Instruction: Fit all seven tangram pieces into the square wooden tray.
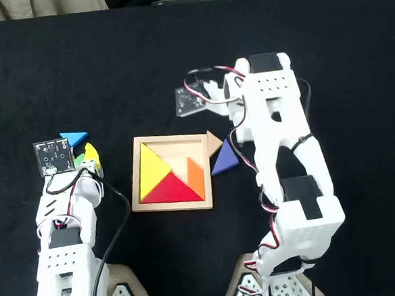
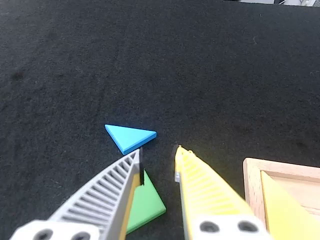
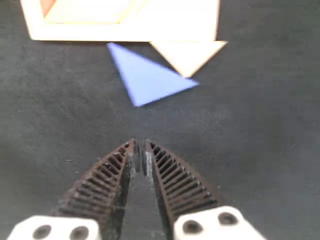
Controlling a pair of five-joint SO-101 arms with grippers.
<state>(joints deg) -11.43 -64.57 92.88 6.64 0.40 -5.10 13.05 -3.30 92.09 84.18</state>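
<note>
Square wooden tray at the centre of the black desk, its walls parallel to the desk edges. Broad bare cloth lies beyond it toward the far edge, with narrower strips to either side.

Inside the tray, the yellow triangle sets its long edge along the left wall and the red triangle along the near wall. Their apexes meet near the tray's middle. An orange piece stands against the right wall, and bare floor shows in the far right part.

Outside the right wall, a plain wooden triangle touches the rim near the far corner. A violet-blue triangle lies just beside it, with one sharp corner toward the far edge.

Left of the tray, a light-blue triangle lies with its long axis across the desk, tip toward the tray. A green piece sits nearer, partly under one finger.

Left gripper – fingers parted, grasping nothing, low over the green piece. Right gripper – fingers pressed together and empty, aimed at the violet-blue triangle.
</note>
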